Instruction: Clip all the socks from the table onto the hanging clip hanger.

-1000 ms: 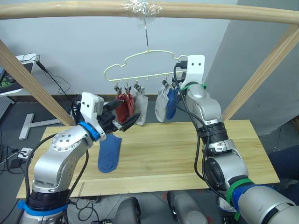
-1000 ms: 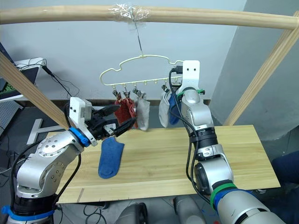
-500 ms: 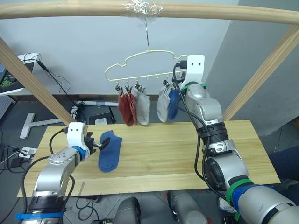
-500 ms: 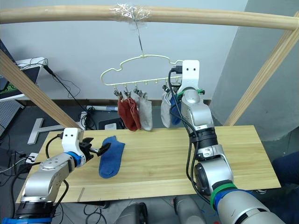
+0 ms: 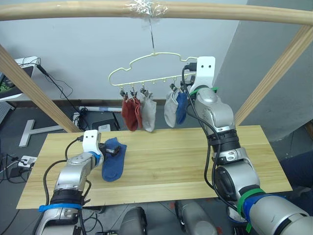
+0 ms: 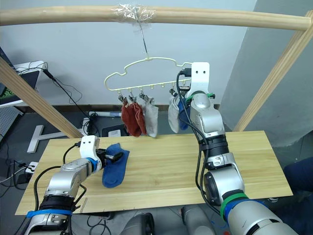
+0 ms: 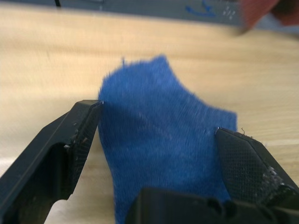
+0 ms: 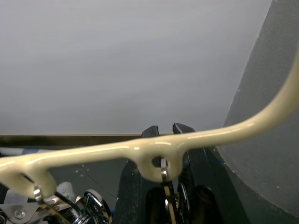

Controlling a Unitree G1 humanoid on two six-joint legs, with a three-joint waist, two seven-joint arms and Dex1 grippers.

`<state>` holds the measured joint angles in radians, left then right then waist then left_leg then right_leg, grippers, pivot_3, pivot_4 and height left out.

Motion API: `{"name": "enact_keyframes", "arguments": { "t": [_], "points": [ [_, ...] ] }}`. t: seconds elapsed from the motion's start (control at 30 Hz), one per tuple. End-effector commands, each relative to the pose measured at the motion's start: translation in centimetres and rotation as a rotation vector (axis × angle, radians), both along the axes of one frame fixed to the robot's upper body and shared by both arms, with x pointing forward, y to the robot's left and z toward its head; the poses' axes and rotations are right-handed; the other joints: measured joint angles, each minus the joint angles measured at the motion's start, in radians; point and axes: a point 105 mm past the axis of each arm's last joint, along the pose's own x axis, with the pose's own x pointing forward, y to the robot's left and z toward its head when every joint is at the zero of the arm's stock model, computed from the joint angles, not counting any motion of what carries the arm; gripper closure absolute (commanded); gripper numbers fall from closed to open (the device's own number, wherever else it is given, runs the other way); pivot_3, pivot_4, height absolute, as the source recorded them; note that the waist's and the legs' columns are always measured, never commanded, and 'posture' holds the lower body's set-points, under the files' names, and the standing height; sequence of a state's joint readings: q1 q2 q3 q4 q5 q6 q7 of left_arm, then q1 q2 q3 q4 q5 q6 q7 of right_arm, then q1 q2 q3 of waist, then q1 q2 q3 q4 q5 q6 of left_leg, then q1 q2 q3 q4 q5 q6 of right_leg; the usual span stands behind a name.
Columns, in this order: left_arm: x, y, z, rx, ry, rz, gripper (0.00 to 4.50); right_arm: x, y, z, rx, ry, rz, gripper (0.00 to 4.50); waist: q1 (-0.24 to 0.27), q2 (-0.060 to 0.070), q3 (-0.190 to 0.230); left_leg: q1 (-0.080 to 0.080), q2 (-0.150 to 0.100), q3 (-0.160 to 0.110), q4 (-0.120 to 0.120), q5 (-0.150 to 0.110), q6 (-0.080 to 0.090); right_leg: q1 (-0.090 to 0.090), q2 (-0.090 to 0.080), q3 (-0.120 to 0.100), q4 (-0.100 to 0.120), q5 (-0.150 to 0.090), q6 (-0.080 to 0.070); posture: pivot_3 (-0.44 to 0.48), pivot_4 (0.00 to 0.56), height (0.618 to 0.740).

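Pale wooden frame poles (image 5: 195, 11) — floor cables (image 5: 14, 164)

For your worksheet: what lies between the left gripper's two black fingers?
The blue knit sock, flat on the light wooden table, lies between the open left gripper's fingers, in the left wrist view.

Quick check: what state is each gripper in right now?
Left gripper: open, fingers either side of the blue sock lying on the table.
Right gripper: shut on the clip hanger.

The left gripper (image 7: 154, 154), raised near the hanging socks a second ago, now sits low at the table (image 5: 195, 161), its fingers (image 7: 74, 140) spread wide with the blue sock's (image 7: 159, 135) end lying between them (one fingertip at either edge, not yet pinching).
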<state>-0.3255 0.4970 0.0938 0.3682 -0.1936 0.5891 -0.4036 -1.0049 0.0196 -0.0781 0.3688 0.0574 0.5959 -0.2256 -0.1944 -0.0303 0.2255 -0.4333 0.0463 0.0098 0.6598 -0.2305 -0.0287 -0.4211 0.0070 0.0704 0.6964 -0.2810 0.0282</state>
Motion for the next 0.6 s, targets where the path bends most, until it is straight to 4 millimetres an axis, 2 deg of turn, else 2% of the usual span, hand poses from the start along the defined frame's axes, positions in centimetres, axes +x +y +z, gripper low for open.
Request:
{"name": "enact_keyframes", "arguments": {
  "t": [0.03,0.17,0.4,0.5,0.6],
  "points": [
    [-0.2,0.2,-1.0,0.004,0.075,0.019,0.08,-0.4,-0.2,2.1,0.003,-0.076,-0.012,4.46,0.000,0.000,0.000,0.000,0.000,0.000,0.000,0.000,0.000,0.000,0.000,0.000,0.000,0.000,0.000,-0.209,0.210,0.740],
    [-0.7,0.1,-2.3,-0.024,0.165,0.030,0.08,-0.4,0.0,2.2,0.005,-0.077,-0.008,4.46,0.000,0.000,0.000,0.001,0.000,0.000,0.000,0.000,0.000,0.001,0.000,0.000,0.001,0.000,0.000,-0.212,0.209,0.740],
    [-0.9,-0.2,-3.1,-0.023,0.202,0.017,0.08,-0.5,-0.1,2.2,0.006,-0.077,-0.011,4.46,-0.001,0.003,-0.002,0.002,0.000,0.000,0.001,0.000,0.000,0.001,0.000,0.000,0.002,0.000,0.000,-0.221,0.208,0.740],
    [-1.0,-0.4,-3.1,-0.016,0.200,0.005,0.61,-0.6,-0.2,2.2,0.005,-0.076,-0.012,4.46,-0.002,0.004,-0.002,0.003,0.000,0.000,0.001,0.000,0.000,0.002,0.000,0.000,0.002,0.000,0.000,-0.221,0.206,0.740],
    [-1.0,-0.4,-3.2,-0.006,0.200,-0.002,1.52,-0.6,-0.2,2.2,0.004,-0.076,-0.013,4.46,-0.002,0.004,-0.002,0.003,-0.001,0.001,0.001,0.000,0.000,0.002,0.000,0.000,0.002,0.000,0.000,-0.221,0.205,0.740]
  ]
}}
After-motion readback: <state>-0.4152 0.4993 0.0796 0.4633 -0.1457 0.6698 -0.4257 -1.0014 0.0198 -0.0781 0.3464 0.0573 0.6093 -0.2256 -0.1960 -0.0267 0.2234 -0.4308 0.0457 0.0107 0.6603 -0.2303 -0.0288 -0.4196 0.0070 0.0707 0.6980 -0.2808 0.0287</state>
